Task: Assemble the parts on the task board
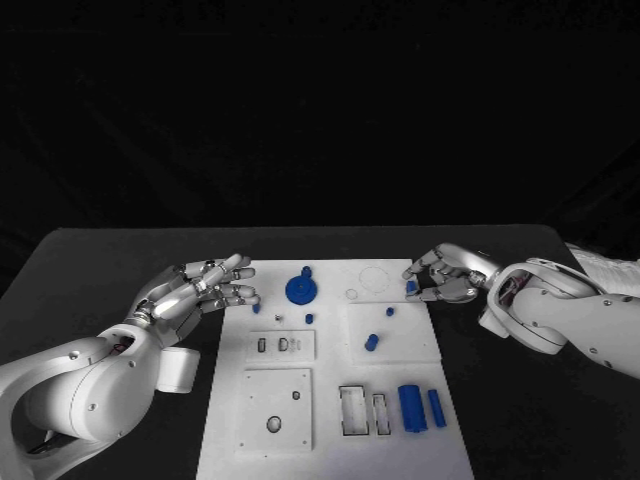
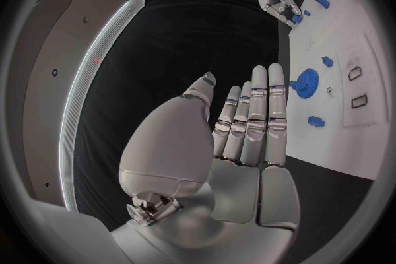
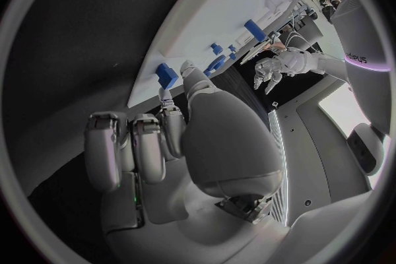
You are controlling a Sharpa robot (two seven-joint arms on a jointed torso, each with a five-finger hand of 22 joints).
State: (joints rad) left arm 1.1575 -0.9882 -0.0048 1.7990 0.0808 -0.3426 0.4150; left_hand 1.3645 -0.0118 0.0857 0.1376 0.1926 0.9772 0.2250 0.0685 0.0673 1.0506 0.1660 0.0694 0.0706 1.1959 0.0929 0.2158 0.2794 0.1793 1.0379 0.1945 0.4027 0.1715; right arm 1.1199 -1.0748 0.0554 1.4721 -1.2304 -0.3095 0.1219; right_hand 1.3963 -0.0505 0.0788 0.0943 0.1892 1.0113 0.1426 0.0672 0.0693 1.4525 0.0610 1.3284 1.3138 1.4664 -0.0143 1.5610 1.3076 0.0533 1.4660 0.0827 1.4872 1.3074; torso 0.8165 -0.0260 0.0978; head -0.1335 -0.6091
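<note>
The white task board point(image 1: 335, 440) lies in the middle of the black table. On its far part stand a blue gear point(image 1: 303, 290) and several small blue pegs, one of them point(image 1: 371, 342) near the middle. My left hand point(image 1: 198, 290) hovers at the board's far left edge, fingers straight and apart, holding nothing; the left wrist view shows the gear point(image 2: 307, 81) just beyond its fingertips point(image 2: 276, 76). My right hand point(image 1: 446, 274) is at the board's far right edge and has thumb and a finger around a small blue part point(image 1: 411, 287), not yet pinching it, seen close in the right wrist view point(image 3: 167, 74).
Two blue cylinders point(image 1: 410, 407) lie side by side on the board's near right, beside rectangular slots point(image 1: 353, 410). A plate with small slots point(image 1: 281, 345) and a plate with an oval hole point(image 1: 276, 423) sit on the near left. Bare black table point(image 1: 104, 270) flanks the board.
</note>
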